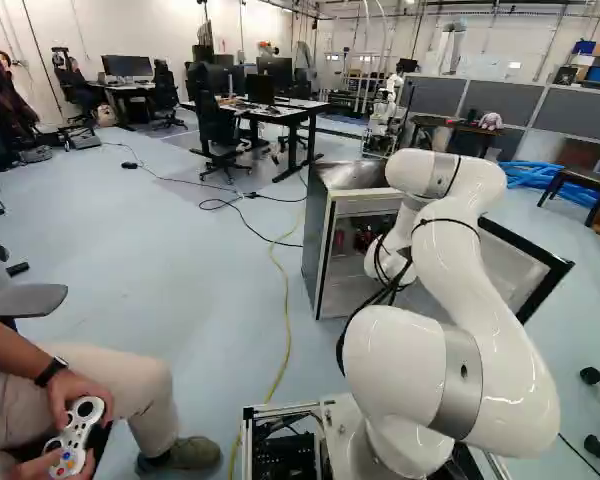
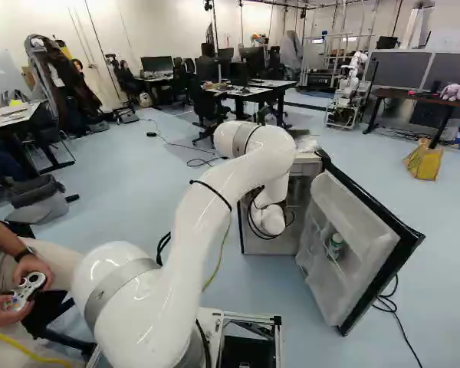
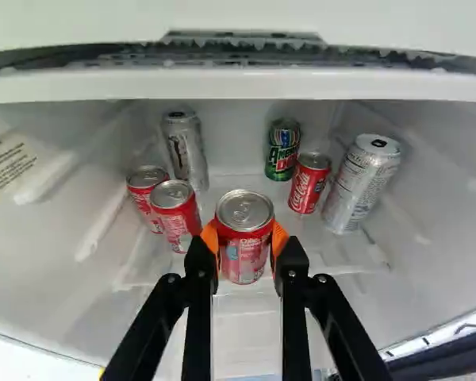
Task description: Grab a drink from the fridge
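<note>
Fridge (image 1: 318, 235) observed ahead of the base, left base view. Its door (image 1: 510, 262) hangs wide open to the right. The white arm (image 1: 475, 270) arches over from the base and bends down into the opening; a dark bit of the gripper (image 1: 366, 236) shows inside, partly hidden by the wrist and its black cables. Yellow cable (image 1: 285, 310) runs along the floor beside the fridge.

Right base view: arm stands left of the middle, its far end at the fridge opening. Inner side of the door faces the base; a small bottle (image 2: 335, 246) with a green label sits in a door shelf. Another robot (image 2: 348, 96) stands farther back in the room.

Wrist view: gripper (image 3: 246, 242) closed on an upright drink can (image 3: 244, 248), red with a silver top, inside the fridge. Both orange pads (image 3: 210, 236) bear on it from opposite sides. Whether it is clear of the shelf, cannot tell. To one side of it, two short red cans (image 3: 173, 213) stand close together, a tall silver can (image 3: 187, 155) just behind them. Beyond the gripped can and toward the other side: a green can (image 3: 282, 151), a small red can (image 3: 309, 184) and a large silver can (image 3: 360, 186), the last tilted in this view.
</note>
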Available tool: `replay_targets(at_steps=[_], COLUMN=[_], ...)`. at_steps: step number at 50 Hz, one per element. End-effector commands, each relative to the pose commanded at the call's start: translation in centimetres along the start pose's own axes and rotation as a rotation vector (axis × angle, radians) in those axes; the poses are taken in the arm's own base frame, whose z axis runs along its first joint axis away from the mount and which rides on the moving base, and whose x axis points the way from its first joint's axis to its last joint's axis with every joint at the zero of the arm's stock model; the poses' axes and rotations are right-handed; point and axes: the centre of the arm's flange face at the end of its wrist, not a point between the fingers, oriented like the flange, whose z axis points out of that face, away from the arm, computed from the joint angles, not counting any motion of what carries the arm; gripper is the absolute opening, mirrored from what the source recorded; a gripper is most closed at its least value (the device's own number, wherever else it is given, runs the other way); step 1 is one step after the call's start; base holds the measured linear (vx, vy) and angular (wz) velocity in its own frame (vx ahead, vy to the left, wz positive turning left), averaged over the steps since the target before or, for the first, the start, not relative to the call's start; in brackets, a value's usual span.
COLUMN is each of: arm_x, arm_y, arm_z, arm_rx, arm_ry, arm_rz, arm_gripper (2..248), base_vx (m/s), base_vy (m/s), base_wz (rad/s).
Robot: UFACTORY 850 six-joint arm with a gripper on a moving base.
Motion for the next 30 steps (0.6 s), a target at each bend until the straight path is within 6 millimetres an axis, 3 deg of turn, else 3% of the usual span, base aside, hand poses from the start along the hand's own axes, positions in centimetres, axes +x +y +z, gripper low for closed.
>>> replay_targets(at_steps=[30], arm_x=[3.2], arm_y=[-0.4], arm_z=[-6.4], arm_rx=[-0.024], arm_ry=[-0.033], arm_rz=[0.028], arm_gripper=[85], base_vx=[0.000], base_vy=[0.000], base_wz=[0.000])
